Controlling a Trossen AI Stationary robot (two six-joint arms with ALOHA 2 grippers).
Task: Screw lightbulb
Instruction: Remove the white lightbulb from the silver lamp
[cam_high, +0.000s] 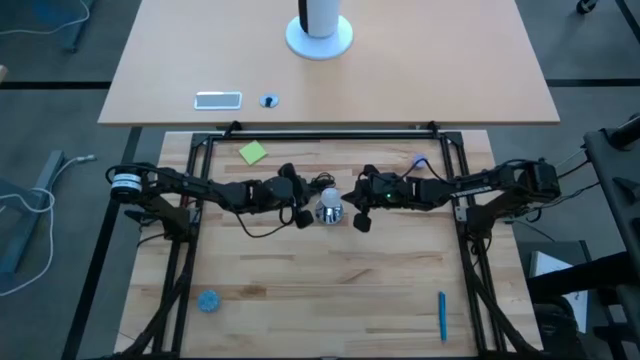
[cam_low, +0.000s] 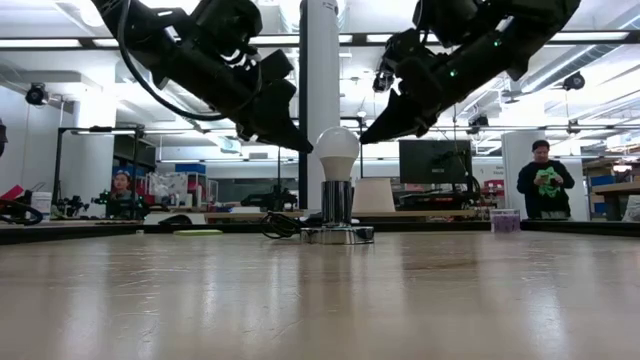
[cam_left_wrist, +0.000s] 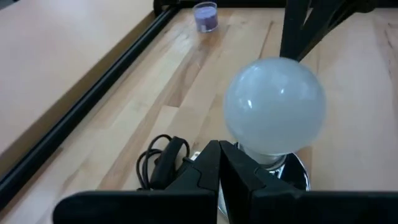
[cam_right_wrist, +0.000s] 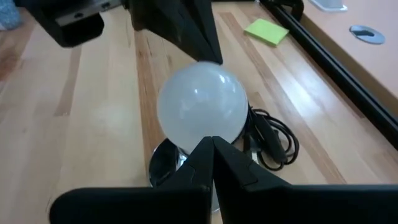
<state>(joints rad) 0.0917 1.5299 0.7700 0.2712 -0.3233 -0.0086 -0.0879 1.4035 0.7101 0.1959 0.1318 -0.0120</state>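
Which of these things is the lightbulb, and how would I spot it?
Look at the middle of the wooden table, between the two dark arms. There a shiny silver base stands, and the lightbulb sits upright on it. It is the only round, frosted white ball there.

Bright even overhead light; ceiling strips in low view; soft glare on lightbulb (cam_left_wrist: 274, 106).

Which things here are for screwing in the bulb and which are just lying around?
For the job: bulb, socket, cord, left claw, right claw.
Lying about: green note, blue pen, blue disc, purple cup.
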